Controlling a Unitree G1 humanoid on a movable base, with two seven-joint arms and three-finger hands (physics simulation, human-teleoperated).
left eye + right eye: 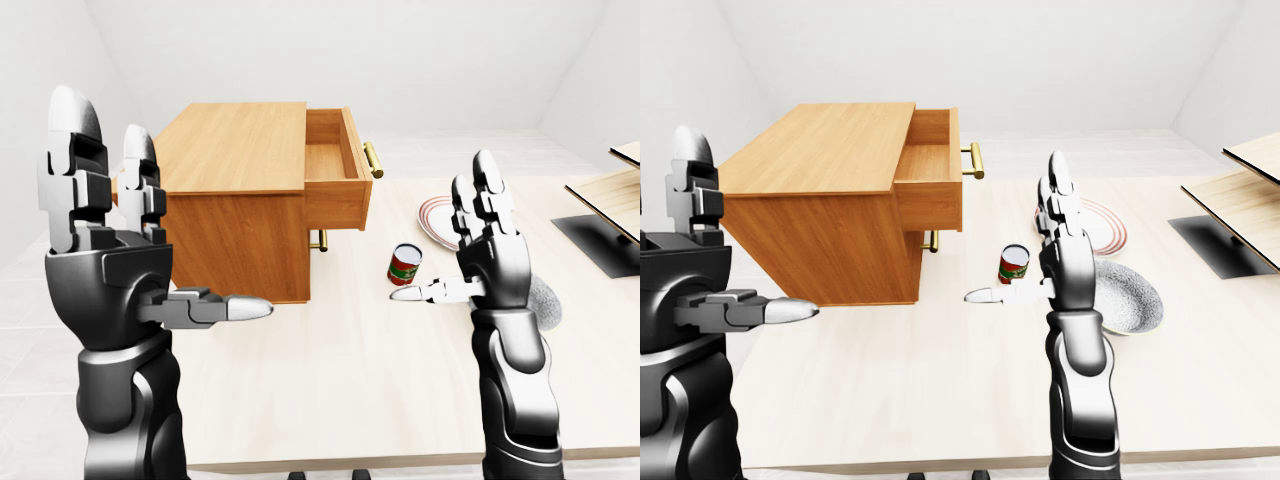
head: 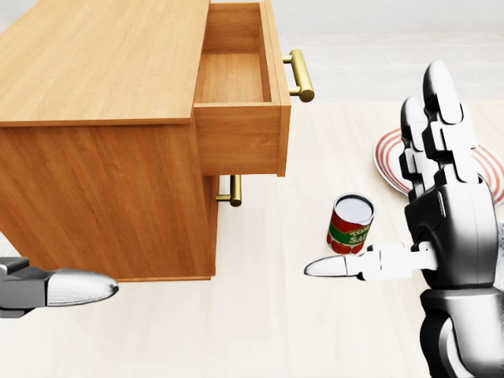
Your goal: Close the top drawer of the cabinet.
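Head view crops the left hand point(image 1: 110, 250) to one fingertip; left-eye view shows both hands spread wide, empty; top drawer point(image 2: 240, 94) juts open from cabinet point(image 2: 102, 118); right hand point(image 2: 445, 228) stands beside can point(image 2: 350, 224), bare bench point(image 2: 276, 331) below.

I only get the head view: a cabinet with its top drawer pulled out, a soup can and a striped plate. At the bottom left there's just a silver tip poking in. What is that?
Observer: It's the thumb of the left robot hand, whose fingers point straight up, spread and holding nothing.
Operator: And is the big hand on the right hiding anything?
Observer: Yes, the right robot hand covers a grey speckled bowl, which sits on the table beside the plate.
Operator: Anything further right?
Observer: A dark flat panel lies there, under a tilted wooden board.
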